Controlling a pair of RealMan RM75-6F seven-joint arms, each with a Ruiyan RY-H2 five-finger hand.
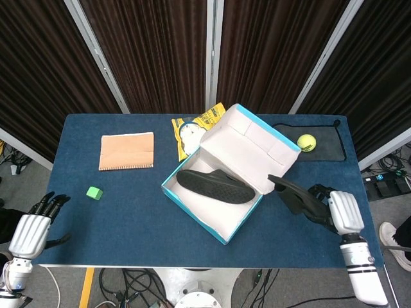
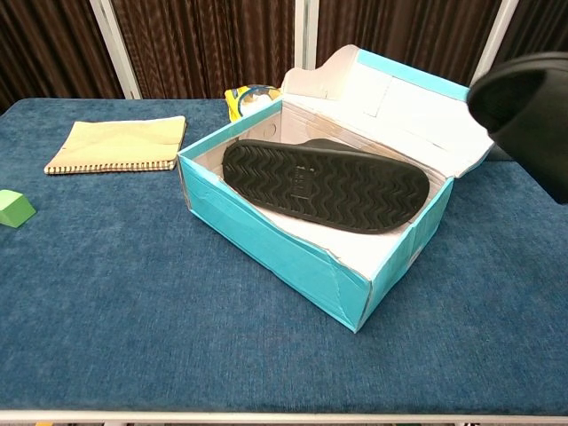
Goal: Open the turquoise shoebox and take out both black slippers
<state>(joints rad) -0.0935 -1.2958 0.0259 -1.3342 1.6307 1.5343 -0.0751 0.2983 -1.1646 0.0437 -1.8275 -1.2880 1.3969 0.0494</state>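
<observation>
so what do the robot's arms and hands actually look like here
Each hand has a silver-grey ribbed metallic back and black fingers: the left hand at the lower left, the right hand at the lower right. Below the right hand the wrist is white with a black band and a small green mark. The left wrist is also white. No loose cables show on either arm.

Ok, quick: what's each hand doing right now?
Left hand: open, holding nothing, off the table's near left corner.
Right hand: holding one black slipper right of the shoebox.
</observation>
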